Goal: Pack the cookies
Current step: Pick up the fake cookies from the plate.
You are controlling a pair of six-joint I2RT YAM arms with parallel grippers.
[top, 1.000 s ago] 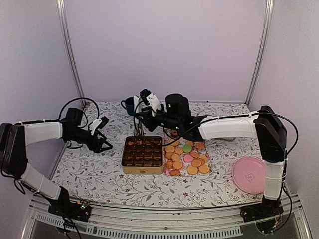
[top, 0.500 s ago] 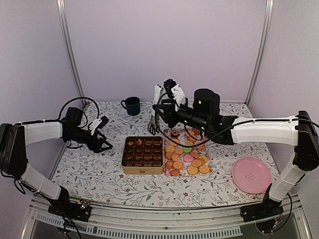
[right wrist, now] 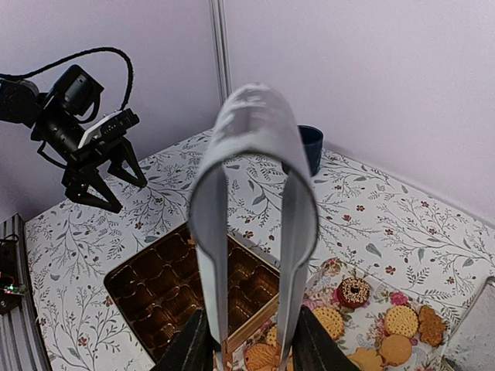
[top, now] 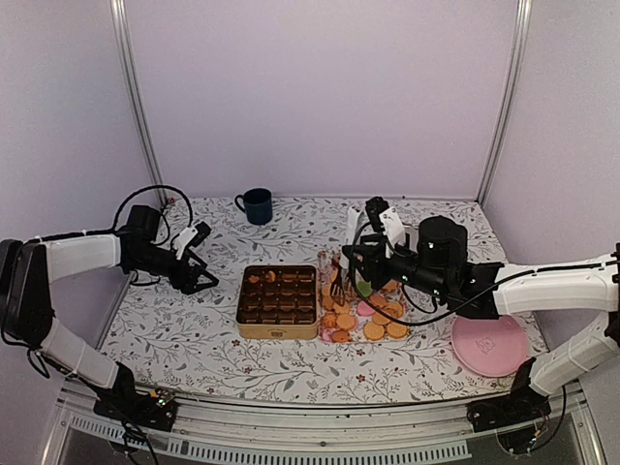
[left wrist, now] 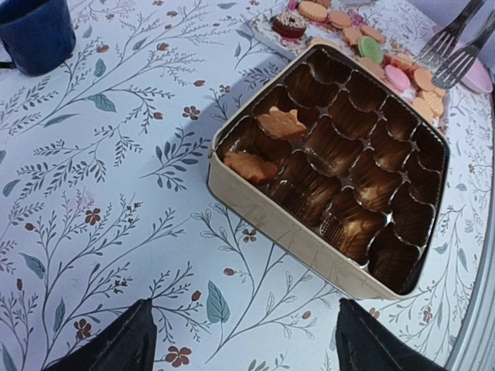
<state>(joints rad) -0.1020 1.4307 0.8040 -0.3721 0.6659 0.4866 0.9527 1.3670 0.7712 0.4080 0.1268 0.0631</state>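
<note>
The cookies [top: 366,310] lie spread on a floral tray to the right of a gold tin [top: 279,302] lined with brown cups. Two orange cookies [left wrist: 267,143] sit in the tin's far-left cups. My right gripper [top: 373,242] is shut on metal tongs [right wrist: 251,154]. The tongs' forked tips [left wrist: 456,46] hang over the left edge of the tray's cookies [right wrist: 402,321], with nothing seen between them. My left gripper [left wrist: 241,325] stands open and empty, low over the cloth to the left of the tin [left wrist: 332,162].
A dark blue mug [top: 258,205] stands at the back, behind the tin. A large pink plate [top: 484,339] lies at the right front. A chocolate ring cookie [right wrist: 354,291] sits at the tray's back. The left arm [right wrist: 100,166] reaches in from the left.
My right arm has swung right with the tongs, from behind the tin's back edge to above the cookie tray. The left arm has not moved.
</note>
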